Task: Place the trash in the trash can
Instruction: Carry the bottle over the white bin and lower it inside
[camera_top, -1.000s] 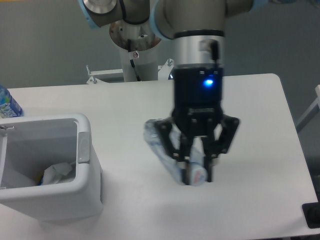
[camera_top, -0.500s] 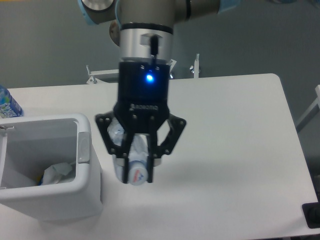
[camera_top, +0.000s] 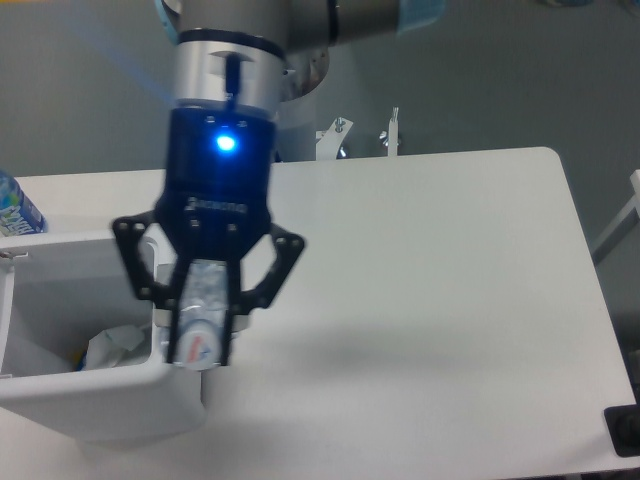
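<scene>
End effector (camera_top: 203, 338) grips flattened clear bottle (camera_top: 198, 320).

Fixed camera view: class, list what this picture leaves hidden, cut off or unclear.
- White rectangular plastic trash can: left side cut off by the frame edge; right rim hidden behind the gripper.
- Clear flattened plastic bottle: upper length hidden by the gripper.
- Blue-labelled bottle: mostly cut off at the left edge.

Even, soft overhead light; white table (camera_top: 450, 260) bright, no hard glare. Diffuse shadow on tabletop at 6 o'clock, right of gripper (camera_top: 205, 330). Blue LED glows on gripper body, faint blue streak toward 11 o'clock. Gripper motion-blurred; overall frame low-resolution, slightly soft.
</scene>
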